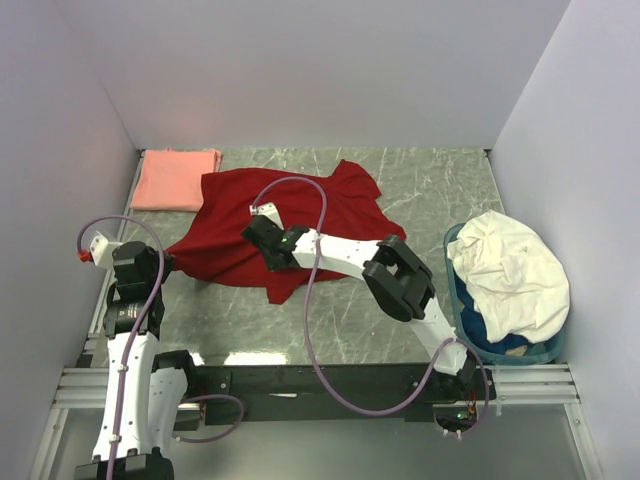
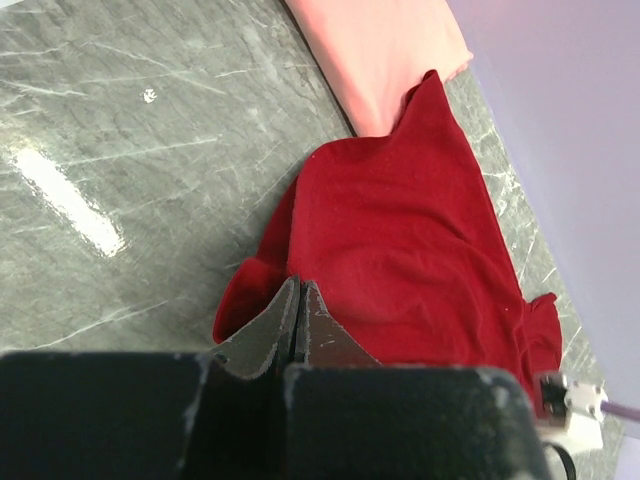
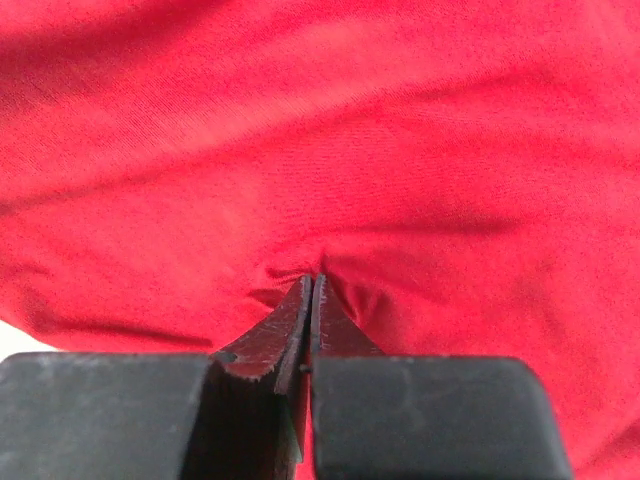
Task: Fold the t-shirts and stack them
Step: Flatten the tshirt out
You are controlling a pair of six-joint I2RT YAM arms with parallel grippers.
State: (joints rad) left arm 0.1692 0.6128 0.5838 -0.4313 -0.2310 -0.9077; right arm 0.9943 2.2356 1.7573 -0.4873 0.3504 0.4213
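The deep red t-shirt (image 1: 300, 215) lies crumpled across the middle and left of the table; it also shows in the left wrist view (image 2: 400, 240) and fills the right wrist view (image 3: 320, 130). The salmon-pink t-shirt (image 1: 175, 178) lies folded flat in the far left corner, with the red shirt's edge touching it; it also shows in the left wrist view (image 2: 385, 50). My left gripper (image 1: 172, 262) (image 2: 297, 284) is shut on the red shirt's near left edge. My right gripper (image 1: 258, 232) (image 3: 312, 278) is shut on a puckered pinch in the middle of the red cloth.
A blue basket (image 1: 453, 285) stands at the right edge of the table, heaped with white cloth (image 1: 510, 265) over some blue cloth. Grey walls close in the left, back and right sides. Bare marble tabletop (image 1: 400, 190) lies between the red shirt and the basket.
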